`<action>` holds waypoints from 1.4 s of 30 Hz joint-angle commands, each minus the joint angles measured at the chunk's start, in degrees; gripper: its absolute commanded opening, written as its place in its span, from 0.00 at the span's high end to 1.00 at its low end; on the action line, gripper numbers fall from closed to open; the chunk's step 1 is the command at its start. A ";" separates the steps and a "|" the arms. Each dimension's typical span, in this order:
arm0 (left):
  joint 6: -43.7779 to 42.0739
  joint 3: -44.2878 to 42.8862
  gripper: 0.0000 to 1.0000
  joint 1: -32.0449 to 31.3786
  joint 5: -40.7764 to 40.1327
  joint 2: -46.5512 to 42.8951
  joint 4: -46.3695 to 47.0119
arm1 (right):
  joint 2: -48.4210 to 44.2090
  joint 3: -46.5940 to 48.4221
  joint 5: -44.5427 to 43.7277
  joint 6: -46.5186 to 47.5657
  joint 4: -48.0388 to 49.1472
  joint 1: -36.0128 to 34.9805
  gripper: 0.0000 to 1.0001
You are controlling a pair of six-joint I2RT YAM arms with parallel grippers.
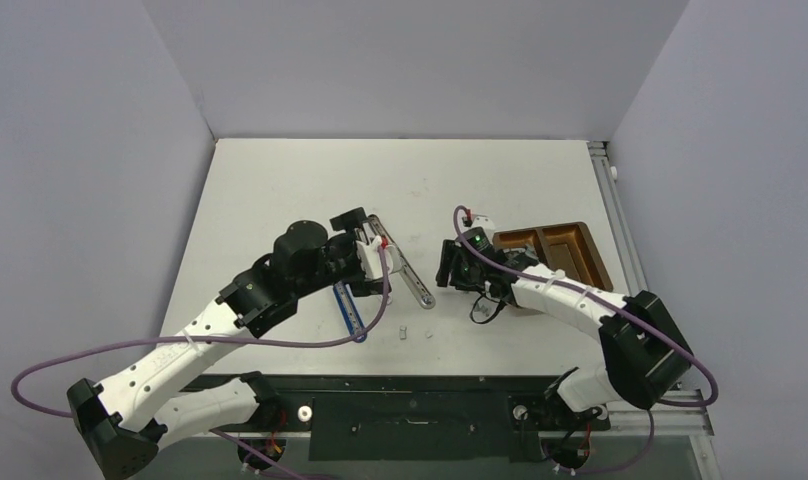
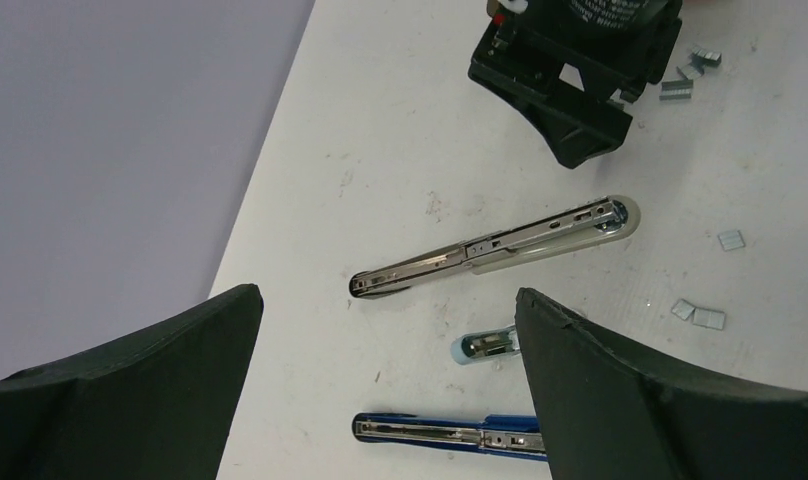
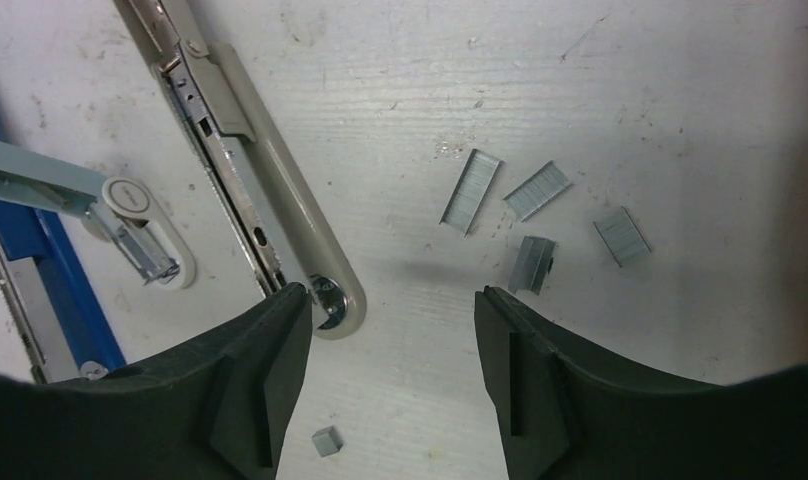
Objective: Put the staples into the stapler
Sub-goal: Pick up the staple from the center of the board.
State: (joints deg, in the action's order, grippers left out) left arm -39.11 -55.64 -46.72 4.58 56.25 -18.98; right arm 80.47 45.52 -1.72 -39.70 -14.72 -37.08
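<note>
left hand [image 2: 388, 293] apart, empty, over opened stapler [image 2: 500, 245]; staples [image 3: 470, 190] sharp in right wrist view, specks overhead

No legible word, brand or number in any view; only a strip of white lettering [image 2: 608, 10] on the black body of the right gripper [image 2: 568, 108], cut by the top edge of the left wrist view; too small and cropped to read.

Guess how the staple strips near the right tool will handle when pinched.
The staple strips lie thin and flat on the table, so they are probably hard to get under. They look like smooth metal, likely slippery. One looks kinked, so they may break apart.
</note>
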 commanded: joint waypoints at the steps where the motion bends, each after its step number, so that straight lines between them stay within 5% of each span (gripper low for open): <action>1: 7.64 -1.25 0.04 0.94 1.02 0.00 4.36 | 3.41 2.70 -3.51 -0.62 3.17 -1.11 0.40; 34: 7.27 0.43 0.04 1.81 2.08 -0.95 8.06 | 17.12 9.01 -9.47 2.10 1.95 -1.74 0.43; 42: 7.30 0.35 0.04 1.81 2.11 -0.71 8.44 | 17.06 9.03 -14.17 3.69 0.50 -3.23 0.55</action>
State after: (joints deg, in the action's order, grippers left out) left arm -33.01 -54.87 -45.25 6.09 56.31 -13.39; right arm 97.56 53.15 -11.20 -37.43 -13.39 -39.40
